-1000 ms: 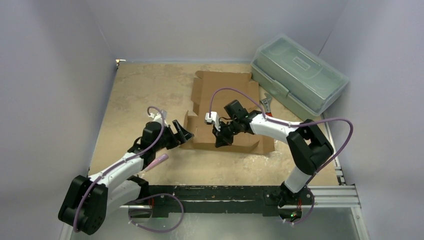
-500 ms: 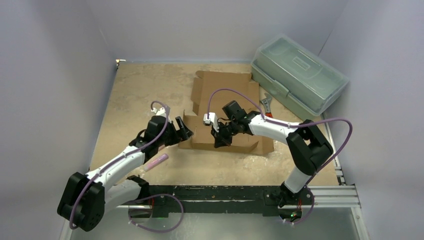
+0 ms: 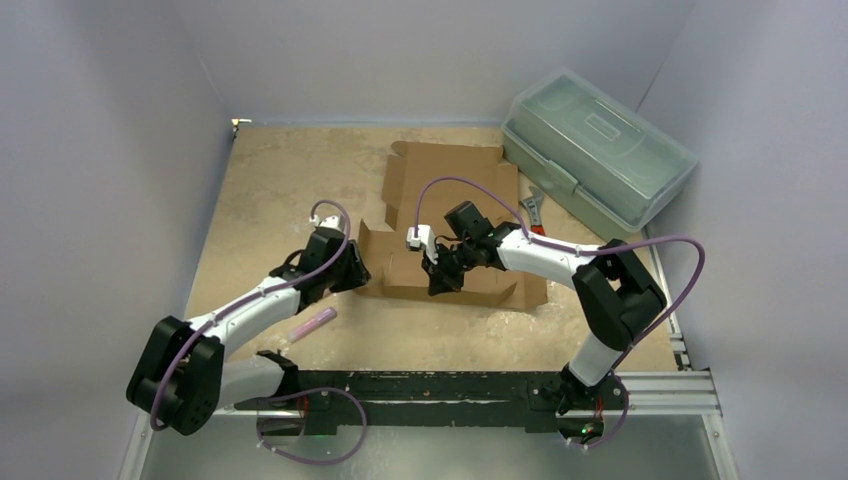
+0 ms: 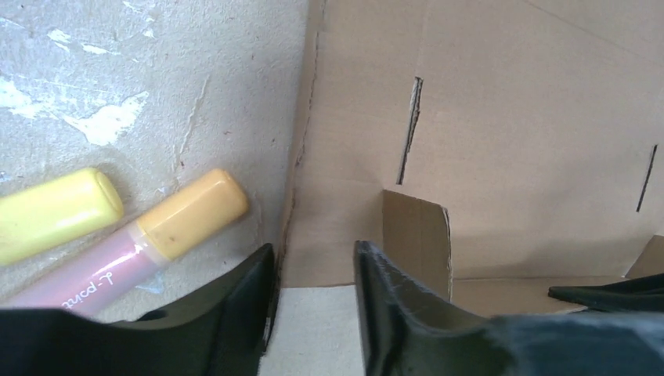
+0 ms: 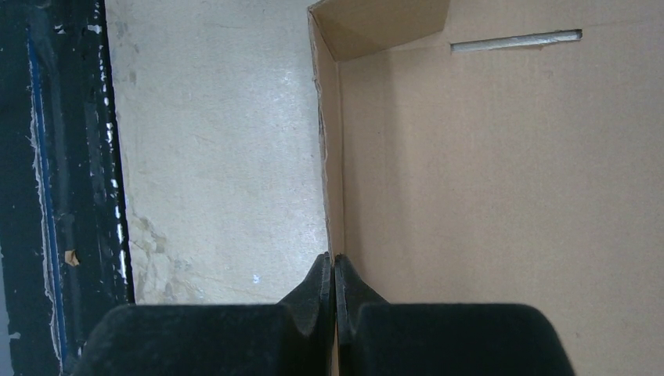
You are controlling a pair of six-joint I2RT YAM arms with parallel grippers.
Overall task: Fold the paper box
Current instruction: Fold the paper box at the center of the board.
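The paper box [image 3: 452,190] is a brown cardboard sheet lying partly folded in the middle of the table. My left gripper [image 3: 360,270] is at the box's near left corner. In the left wrist view it [image 4: 313,252] is open, and the raised left flap's edge [image 4: 301,141] runs in beside its left finger. My right gripper [image 3: 437,282] is at the box's front wall. In the right wrist view it [image 5: 334,257] is shut on that upright front wall [image 5: 332,157], which stands edge-on between the fingers. The box floor with slots [image 4: 501,102] lies flat beyond.
A translucent grey-green toolbox [image 3: 598,150] stands at the back right, with a small wrench [image 3: 533,212] beside the box. A pink marker with a yellow cap [image 3: 313,322] lies near my left arm; it shows in the left wrist view [image 4: 156,235] next to another yellow cap [image 4: 55,213].
My left arm has moved down a little at the box's left flap. The right arm has stayed on the front wall.
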